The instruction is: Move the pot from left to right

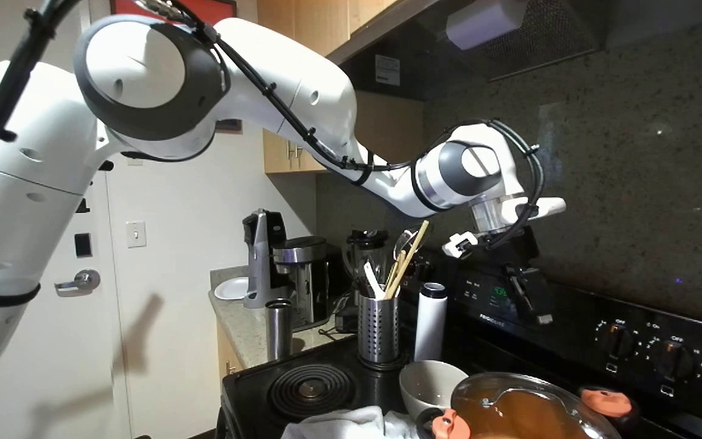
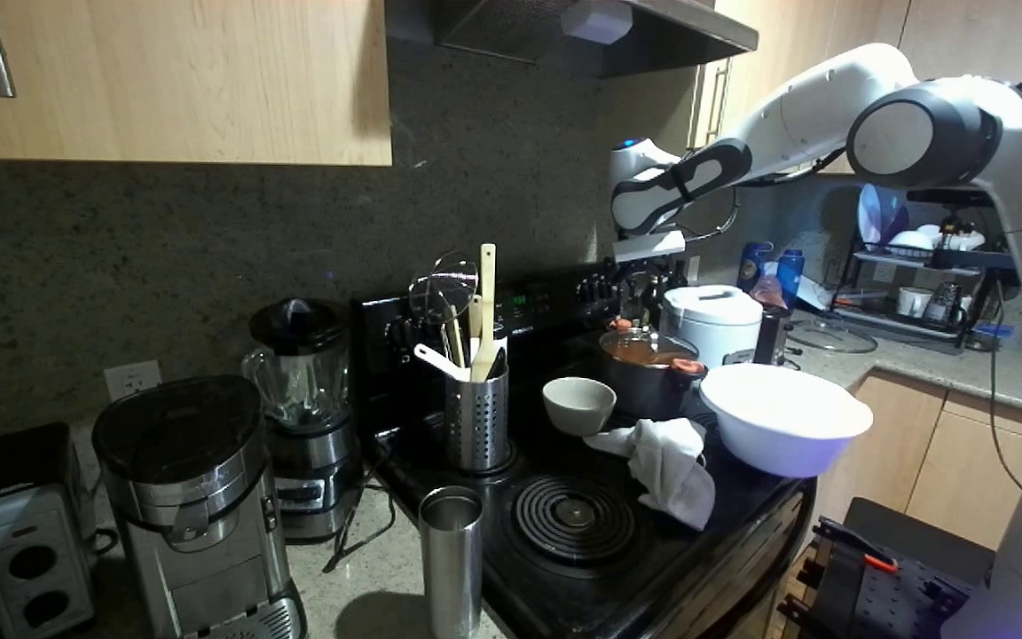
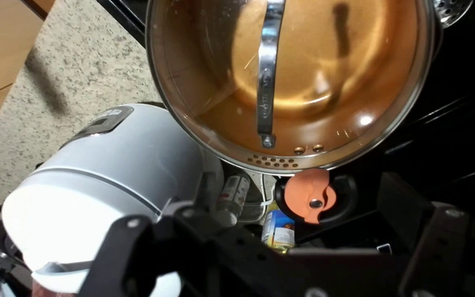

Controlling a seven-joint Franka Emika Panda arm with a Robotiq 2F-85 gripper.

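Note:
The dark-grey pot (image 2: 644, 386) stands on the stove under a glass lid, with its orange-red handles at the sides. In another exterior view the pot (image 1: 518, 411) is cut off by the bottom edge. In the wrist view the pot (image 3: 332, 62) fills the top, its orange-brown inside showing through the lid. My gripper (image 1: 531, 299) hangs above the stove's back panel, higher than the pot. In the wrist view the gripper (image 3: 299, 187) has its two fingers wide apart. One orange handle (image 3: 309, 198) appears between them, lower down and not touched. The gripper holds nothing.
A white rice cooker (image 2: 713, 321) stands close beside the pot. A white basin (image 2: 786, 417), a small white bowl (image 2: 579, 406), a towel (image 2: 671, 466) and a utensil holder (image 2: 477, 422) are also around it. Bottles (image 3: 278, 231) stand behind. The range hood (image 1: 509, 36) hangs overhead.

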